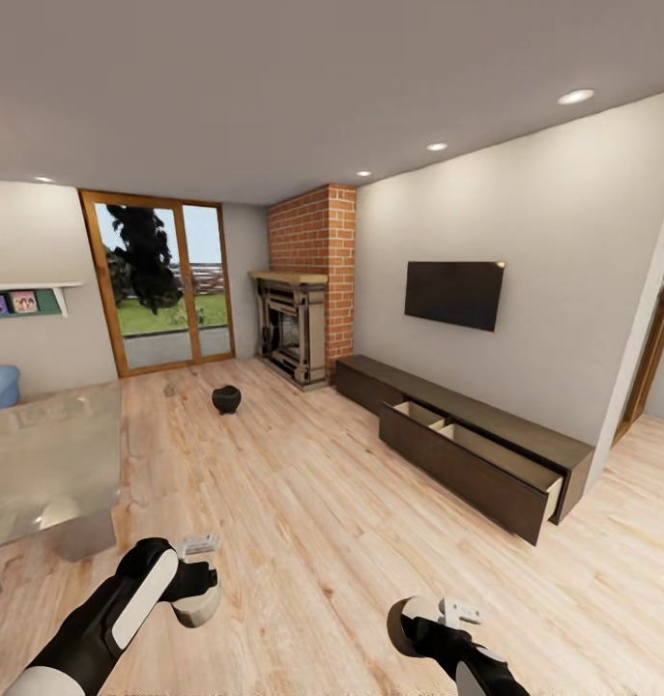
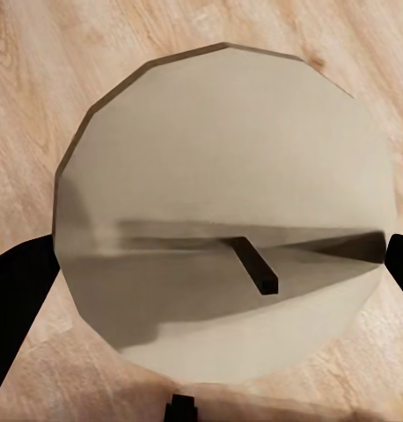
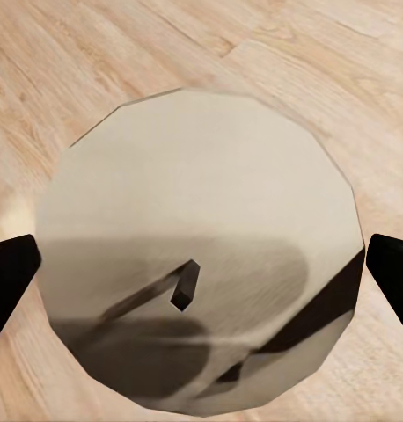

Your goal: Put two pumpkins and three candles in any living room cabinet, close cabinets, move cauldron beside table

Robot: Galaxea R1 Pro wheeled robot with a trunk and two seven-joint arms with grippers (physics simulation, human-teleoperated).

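Note:
A pale candle [image 2: 219, 158] with a dark wick sits between the black fingers [image 2: 17, 299] of my left gripper [image 2: 210, 281], which is shut on it above the wood floor. My right gripper [image 3: 201, 272] is shut on a second candle [image 3: 201, 176] in the same way. In the head view both grippers hang low in front of me, left [image 1: 191, 588] and right [image 1: 436, 621]. The long dark-brown cabinet [image 1: 525, 435] runs along the right wall with one wide drawer [image 1: 467, 454] pulled open, its inside beige. The black cauldron [image 1: 226, 398] stands on the floor near the fireplace. The pumpkins are out of view.
A glass-topped table [image 1: 42, 464] stands at the left, close to my left arm. A brick fireplace [image 1: 298, 324] fills the far corner, beside glass doors [image 1: 167, 285]. A small grey object [image 1: 169, 391] lies left of the cauldron. A TV [image 1: 454, 294] hangs above the cabinet.

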